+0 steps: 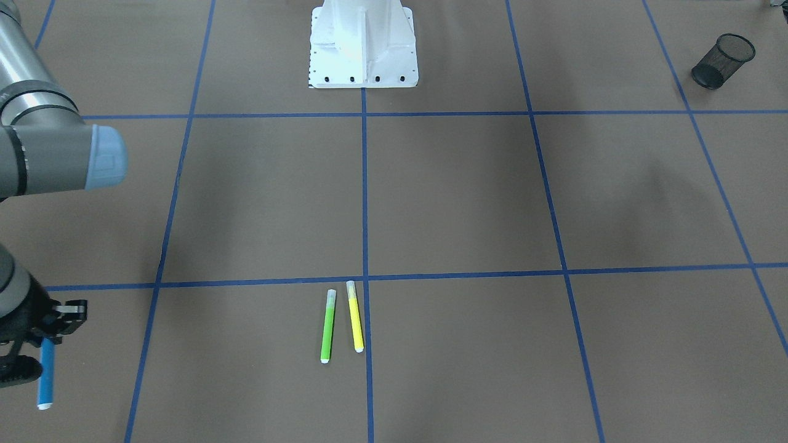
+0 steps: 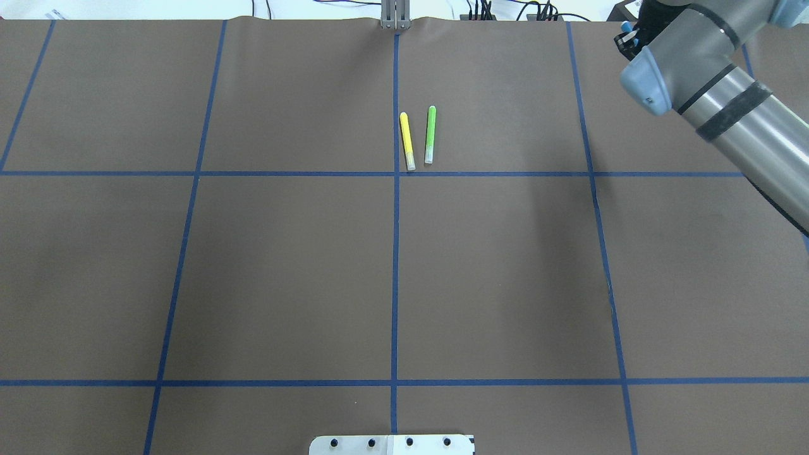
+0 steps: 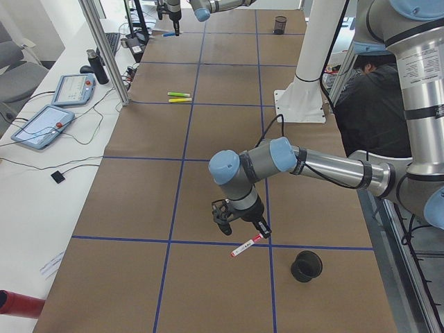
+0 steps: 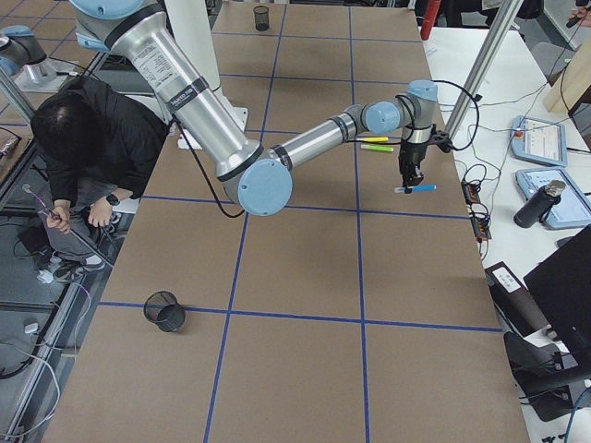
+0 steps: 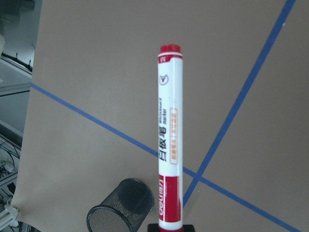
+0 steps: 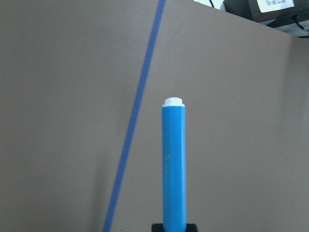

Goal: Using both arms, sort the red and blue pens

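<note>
My left gripper [image 3: 261,233] is shut on the cap end of the red pen [image 3: 246,246], a white barrel with red ends. The pen [image 5: 169,145] sticks out slanted over the brown table, beside a black mesh cup [image 5: 120,205] and not over it. At the table's far right corner my right gripper [image 1: 48,335] is shut on the blue pen [image 1: 45,376]. The blue pen [image 6: 174,164] points away from the wrist camera with its white end outward, and it hangs near the table edge [image 4: 416,188]. In the overhead view only the right arm's gripper and part of its forearm show.
A green marker [image 1: 328,326] and a yellow marker [image 1: 355,316] lie side by side mid-table. One mesh cup [image 3: 306,266] stands at the left end, another mesh cup [image 4: 164,311] at the right end. A person [image 4: 92,138] crouches beside the white base pedestal [image 1: 363,46].
</note>
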Robot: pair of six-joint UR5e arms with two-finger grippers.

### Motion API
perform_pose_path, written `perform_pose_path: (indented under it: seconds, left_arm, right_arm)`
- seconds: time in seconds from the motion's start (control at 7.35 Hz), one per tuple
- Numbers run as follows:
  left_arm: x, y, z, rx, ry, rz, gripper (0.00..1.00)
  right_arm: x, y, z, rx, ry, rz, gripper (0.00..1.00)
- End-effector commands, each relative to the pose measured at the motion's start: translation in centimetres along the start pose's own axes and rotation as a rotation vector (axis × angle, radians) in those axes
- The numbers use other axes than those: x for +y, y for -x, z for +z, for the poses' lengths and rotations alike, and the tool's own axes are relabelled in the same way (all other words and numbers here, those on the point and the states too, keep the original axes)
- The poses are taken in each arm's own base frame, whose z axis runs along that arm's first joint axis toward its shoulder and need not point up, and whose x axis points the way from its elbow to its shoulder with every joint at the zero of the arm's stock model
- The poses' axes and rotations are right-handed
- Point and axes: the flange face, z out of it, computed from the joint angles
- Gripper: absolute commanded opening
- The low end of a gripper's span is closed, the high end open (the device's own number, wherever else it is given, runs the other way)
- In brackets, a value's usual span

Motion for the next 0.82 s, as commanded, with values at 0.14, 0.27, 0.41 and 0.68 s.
perform_pose_path:
  seconds: [0.14,0.27,0.41,0.68]
  left_arm:
    - [2.6,6.8,2.0,0.131,0.124,-0.185,0.00]
    - [2.7,7.3,3.7,0.233,0.211,-0.259,0.00]
    - [4.0,8.4,5.6,0.275,0.265,-0.308,0.00]
    - [6.1,9.3,7.9,0.374,0.335,-0.389,0.00]
  right_arm:
    - [2.8,-12.2,0.1,0.053,0.079,-0.034,0.00]
    - [4.6,-15.5,1.1,0.058,0.099,-0.086,0.00]
    - [5.7,-17.8,1.8,0.078,0.115,-0.077,0.00]
    - [9.6,-22.1,2.3,0.077,0.203,-0.098,0.00]
